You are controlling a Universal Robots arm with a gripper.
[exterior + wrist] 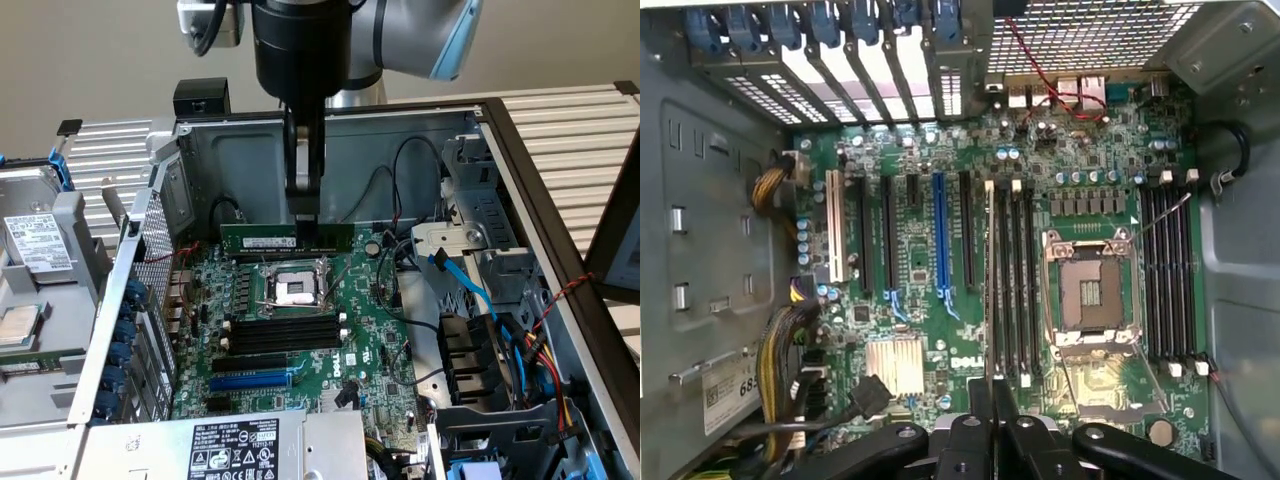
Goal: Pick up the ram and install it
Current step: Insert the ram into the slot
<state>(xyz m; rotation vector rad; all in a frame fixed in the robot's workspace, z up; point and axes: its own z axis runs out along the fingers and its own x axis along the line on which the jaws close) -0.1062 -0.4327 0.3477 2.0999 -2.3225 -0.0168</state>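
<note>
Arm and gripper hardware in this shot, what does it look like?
The arm is silver-grey tubing with a light blue joint cap, ending in a black cylindrical wrist. Beside it sits a pale grey box with a black cable. The gripper is black: narrow fingers on linkage bars with silver screw heads.

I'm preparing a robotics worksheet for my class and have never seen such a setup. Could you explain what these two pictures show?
The grey machine is a robot arm; its grasping tool reaches down into an open computer case. One picture comes from a camera standing off the arm, the other from a camera on its wrist, looking into the case. Inside lies the green motherboard with a processor socket and black memory slots. The tool is shut on the ram, a thin green memory stick, held over the board.
</note>
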